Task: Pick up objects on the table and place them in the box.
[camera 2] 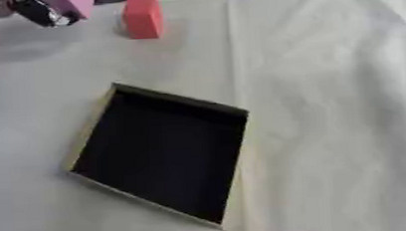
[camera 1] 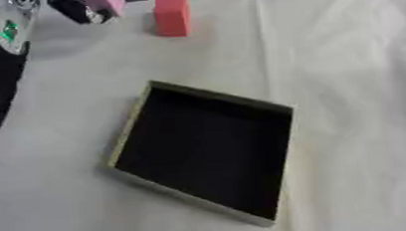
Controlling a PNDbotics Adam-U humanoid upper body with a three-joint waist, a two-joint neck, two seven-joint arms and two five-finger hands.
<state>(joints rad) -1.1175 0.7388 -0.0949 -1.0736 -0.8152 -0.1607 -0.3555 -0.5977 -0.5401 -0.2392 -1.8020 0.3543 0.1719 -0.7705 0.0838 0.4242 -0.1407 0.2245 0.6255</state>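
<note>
Shallow, rectangular, black-lined cardboard box with pale rim, lying open-topped and turned cornerwise at the centre of the bench, which is covered by a creased white cloth. The interior appears empty; nothing has yet been placed in it, so the task is judged to be at its first pick. The central position of the box probably serves to keep it reachable from either side.

At the far edge stands an upright red rectangular block, well apart from the box and untouched. Just to its left, at the upper corner, the robot's left hand is seen, black with silver parts, with its fingers clamped on a pale pink block; the block sits against the hand and appears raised off the cloth, though contact with the bench cannot be ruled out. The grip from the side is judged to leave the underside of the block free for setting down.

The left arm, dark with a silver housing, enters along the left border. The right hand shows in neither view. The next move calls for carrying the pink block toward the viewer, over the box rim.
</note>
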